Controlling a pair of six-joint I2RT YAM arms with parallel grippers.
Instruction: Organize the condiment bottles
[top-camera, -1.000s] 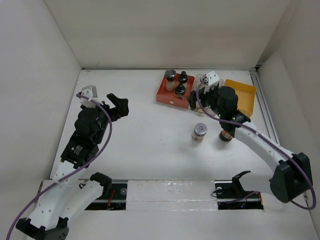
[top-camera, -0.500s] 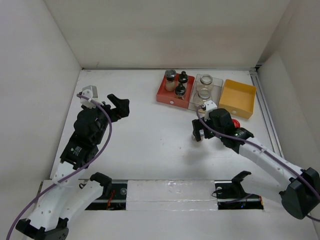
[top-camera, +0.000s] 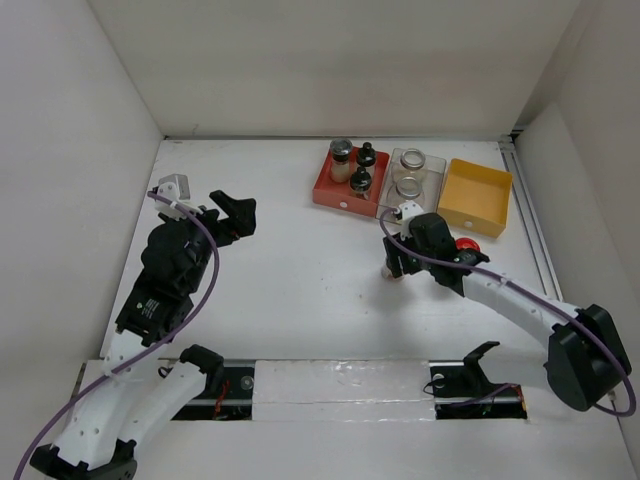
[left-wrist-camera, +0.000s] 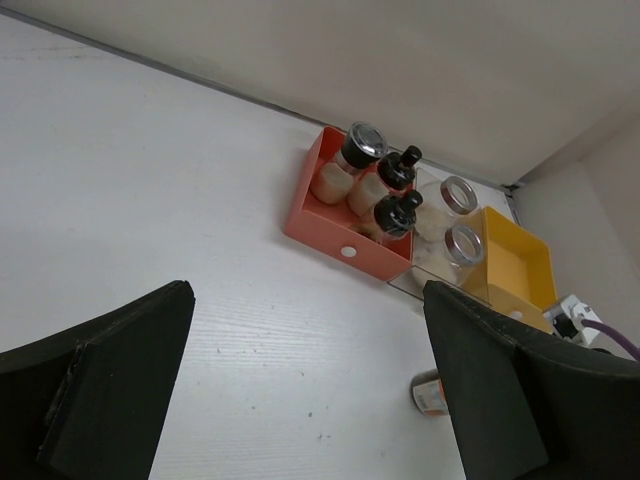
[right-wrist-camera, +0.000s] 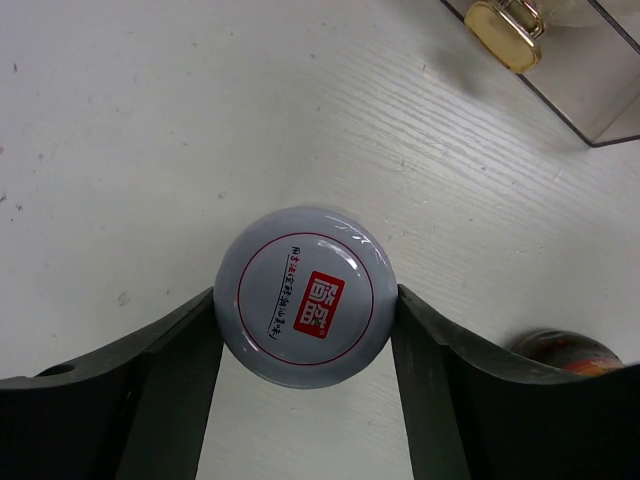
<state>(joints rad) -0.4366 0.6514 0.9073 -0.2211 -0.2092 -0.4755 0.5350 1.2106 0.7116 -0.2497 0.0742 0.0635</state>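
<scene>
The left gripper (top-camera: 232, 212) hangs above the white table (top-camera: 300, 300), jaws spread wide, holding nothing. Next, you see the red rectangular plastic tray (top-camera: 330, 196) containing the grey-lidded shaker (top-camera: 341, 150) and two black-capped shakers (top-camera: 366, 155). The right gripper (top-camera: 397, 262) presses its fingers (right-wrist-camera: 160, 380) against both sides of the silver-lidded labelled jar (right-wrist-camera: 305, 297), which stands upright on the table. Behind it, the clear rectangular tray (top-camera: 432, 170) holds two squat clear glass jars (top-camera: 407, 160). The red-capped brown bottle (top-camera: 466, 245) stands just before the yellow rectangular tray (top-camera: 478, 190), partly hidden by the right arm.
</scene>
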